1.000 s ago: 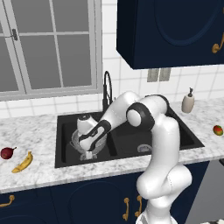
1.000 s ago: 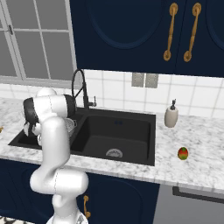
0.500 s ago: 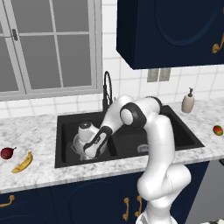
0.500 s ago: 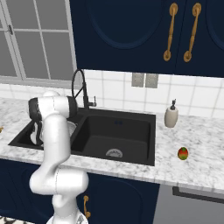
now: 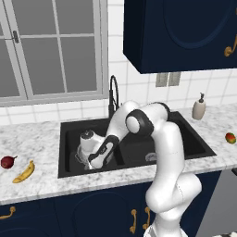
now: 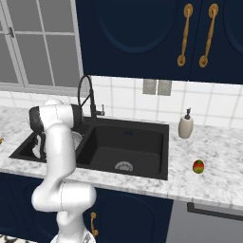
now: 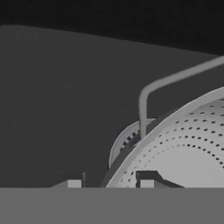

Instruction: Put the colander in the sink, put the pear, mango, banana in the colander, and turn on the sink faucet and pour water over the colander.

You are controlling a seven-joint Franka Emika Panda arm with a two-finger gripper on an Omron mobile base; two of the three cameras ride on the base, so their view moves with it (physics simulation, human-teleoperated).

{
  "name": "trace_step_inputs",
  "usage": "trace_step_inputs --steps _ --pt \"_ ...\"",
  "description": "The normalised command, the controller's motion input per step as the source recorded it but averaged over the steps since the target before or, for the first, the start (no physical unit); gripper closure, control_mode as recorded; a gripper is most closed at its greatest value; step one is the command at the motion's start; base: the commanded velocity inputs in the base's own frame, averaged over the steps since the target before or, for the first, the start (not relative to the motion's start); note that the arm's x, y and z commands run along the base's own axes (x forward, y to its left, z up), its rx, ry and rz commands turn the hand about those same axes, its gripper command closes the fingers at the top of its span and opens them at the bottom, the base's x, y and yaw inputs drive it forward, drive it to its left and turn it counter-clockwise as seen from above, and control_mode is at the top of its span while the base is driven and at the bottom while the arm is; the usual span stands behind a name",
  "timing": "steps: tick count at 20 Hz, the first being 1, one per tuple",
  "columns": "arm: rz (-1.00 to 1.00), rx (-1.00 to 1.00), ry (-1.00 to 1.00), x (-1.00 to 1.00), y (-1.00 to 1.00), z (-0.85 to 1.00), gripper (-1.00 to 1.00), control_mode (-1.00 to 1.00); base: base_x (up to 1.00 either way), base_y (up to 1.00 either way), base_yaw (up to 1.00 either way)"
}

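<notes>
Marble-patterned counter runs under a window and dark blue cabinets, with the black sink (image 5: 134,143) set into it and the arm reaching down into its left basin. Down there the gripper (image 7: 109,183) has its fingertips (image 7: 146,183) slightly spread, one on each side of the colander (image 7: 188,148) rim, which sits on the basin floor with its wire handle just beyond them. Well off to the fingers' left the pear (image 5: 7,162) and banana (image 5: 24,171) lie together on the counter; the mango (image 5: 230,137) rests far right, past the sink faucet (image 5: 113,95).
</notes>
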Motion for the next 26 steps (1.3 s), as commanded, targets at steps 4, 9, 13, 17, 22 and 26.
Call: trace_step_inputs --steps 4,9,13,17,22,26 --pt "0.0 0.01 -0.16 -0.07 -0.02 0.01 -1.0 -1.0 0.0 0.0 0.0" --pt "0.0 0.03 -0.15 -0.25 0.01 0.47 -1.0 -1.0 0.0 0.0 0.0" --pt "0.0 0.0 0.0 -0.09 0.13 0.93 -1.0 -1.0 0.0 0.0 0.0" --pt "0.0 0.0 0.04 -0.05 0.22 1.0 -1.0 -1.0 0.0 0.0 0.0" --pt "0.0 0.0 0.08 -0.1 0.37 1.0 -1.0 -1.0 0.0 0.0 0.0" --pt "0.0 0.0 0.03 -0.2 0.21 1.0 -1.0 -1.0 0.0 0.0 0.0"
